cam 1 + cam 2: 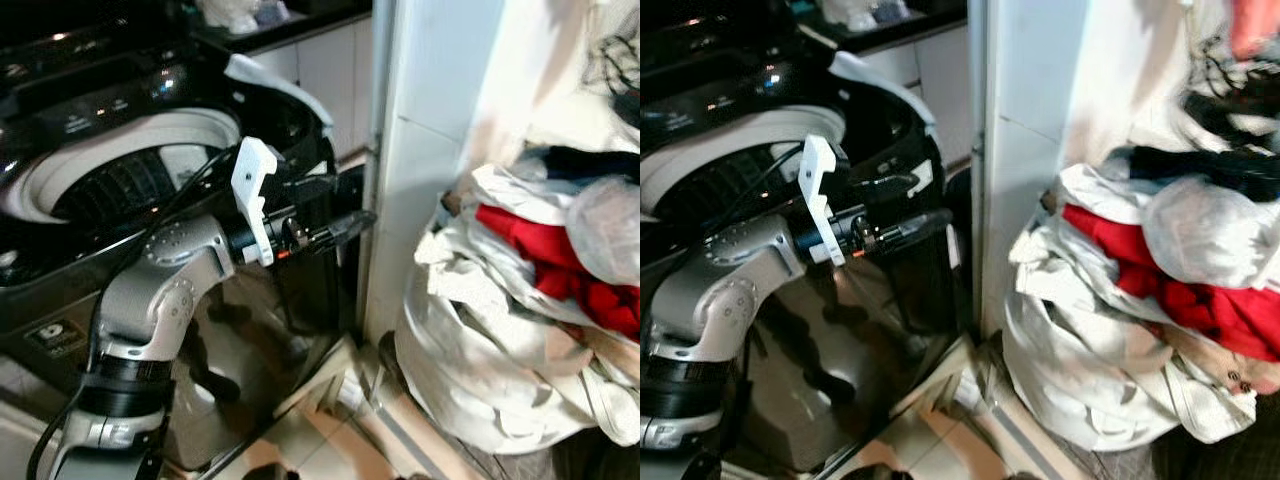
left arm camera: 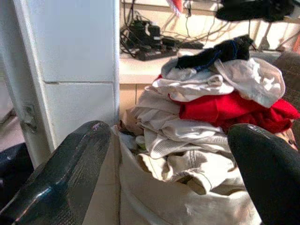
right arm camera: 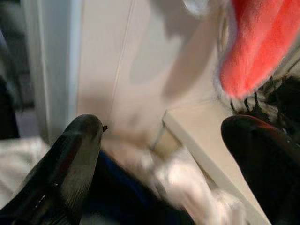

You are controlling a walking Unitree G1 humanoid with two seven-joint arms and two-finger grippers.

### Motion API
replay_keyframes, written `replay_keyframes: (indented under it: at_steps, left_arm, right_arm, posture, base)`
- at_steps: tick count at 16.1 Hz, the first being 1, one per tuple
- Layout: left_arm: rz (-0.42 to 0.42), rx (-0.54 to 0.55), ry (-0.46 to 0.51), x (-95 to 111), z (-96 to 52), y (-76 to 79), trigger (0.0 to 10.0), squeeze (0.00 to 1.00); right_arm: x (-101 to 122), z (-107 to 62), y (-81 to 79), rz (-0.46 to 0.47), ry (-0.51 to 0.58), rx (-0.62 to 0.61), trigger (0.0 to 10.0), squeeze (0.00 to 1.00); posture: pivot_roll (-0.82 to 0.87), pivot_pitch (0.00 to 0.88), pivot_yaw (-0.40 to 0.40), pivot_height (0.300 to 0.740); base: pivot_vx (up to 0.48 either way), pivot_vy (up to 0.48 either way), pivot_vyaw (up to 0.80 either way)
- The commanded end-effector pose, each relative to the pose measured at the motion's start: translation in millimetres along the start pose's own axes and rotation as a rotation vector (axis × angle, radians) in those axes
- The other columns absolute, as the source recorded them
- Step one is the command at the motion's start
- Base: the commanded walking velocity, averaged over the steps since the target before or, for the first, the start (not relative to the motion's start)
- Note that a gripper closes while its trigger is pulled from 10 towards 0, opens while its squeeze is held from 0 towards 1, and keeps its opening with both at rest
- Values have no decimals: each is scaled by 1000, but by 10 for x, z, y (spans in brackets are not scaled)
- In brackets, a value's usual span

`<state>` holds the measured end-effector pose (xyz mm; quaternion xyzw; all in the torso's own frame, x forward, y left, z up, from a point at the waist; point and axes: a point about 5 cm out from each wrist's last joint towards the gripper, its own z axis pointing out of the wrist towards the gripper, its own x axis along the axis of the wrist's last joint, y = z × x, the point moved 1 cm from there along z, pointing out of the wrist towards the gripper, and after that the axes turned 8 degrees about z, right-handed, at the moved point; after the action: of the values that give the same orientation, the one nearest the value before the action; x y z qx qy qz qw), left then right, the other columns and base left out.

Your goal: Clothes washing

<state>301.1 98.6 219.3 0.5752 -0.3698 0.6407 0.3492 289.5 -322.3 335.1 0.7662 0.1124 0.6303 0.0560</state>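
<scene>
A top-loading washing machine (image 1: 60, 300) stands on the left, its round drum opening (image 1: 130, 180) uncovered. On the right a white bag (image 1: 480, 370) holds a heap of laundry: white pieces, a red garment (image 1: 535, 245) and a dark blue one (image 1: 590, 160) on top. My left gripper (image 1: 335, 207) is stretched out in front of the machine, open and pointing at the heap, nothing between its fingers. The left wrist view faces the same red garment (image 2: 220, 108). In the blurred right wrist view my right gripper (image 3: 161, 154) is open above white and blue cloth, with red cloth (image 3: 248, 47) beyond it.
A white pillar (image 1: 430, 150) stands between the machine and the heap. Behind the heap a low shelf carries a power strip with tangled cables (image 2: 150, 44). White cabinets (image 1: 320, 70) stand behind the machine. Tiled floor (image 1: 330, 430) runs along the foot of the pillar.
</scene>
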Motion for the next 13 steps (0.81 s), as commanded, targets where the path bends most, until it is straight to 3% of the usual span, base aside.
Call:
replay_keyframes:
  at_steps: [1, 4, 6, 9, 11, 12, 13]
  left_arm:
    - [-13, 0, 1, 34, -23, 28, 10000, 0]
    - [-44, -24, -23, -2, -54, 117, 10000, 0]
    - [-70, -55, -27, -15, -72, 170, 10000, 0]
    - [-80, -105, -40, -20, -68, 248, 10000, 0]
    - [-79, -95, -42, -10, -53, 232, 10000, 0]
    - [-78, -93, -43, -8, -51, 228, 10000, 0]
    - [-75, -93, -52, -7, -55, 221, 10000, 0]
  right_arm:
    - [-22, -70, 63, 31, -15, 37, 10000, 1000]
    - [-207, -133, 232, 132, -58, 30, 10000, 1000]
    - [-344, -109, 236, 141, -96, 51, 10000, 1000]
    - [-463, 12, 265, 194, -68, 53, 10000, 1000]
    - [-465, 108, 256, 135, 18, 73, 10000, 1000]
    - [-476, 139, 260, 147, 36, 71, 10000, 1000]
    - [-509, 218, 264, 147, 52, 57, 10000, 933]
  posture:
    - [-109, 0, 43, 740]
    - [-113, 0, 25, 740]
    - [-114, 0, 23, 740]
    - [-124, 0, 35, 740]
    - [-121, 0, 36, 740]
    - [-121, 0, 36, 740]
    - [-114, 0, 41, 740]
  base:
    - [0, 0, 0]
    - [0, 0, 0]
    - [0, 0, 0]
    - [0, 0, 0]
    - [0, 0, 0]
    - [0, 0, 0]
    - [0, 0, 0]
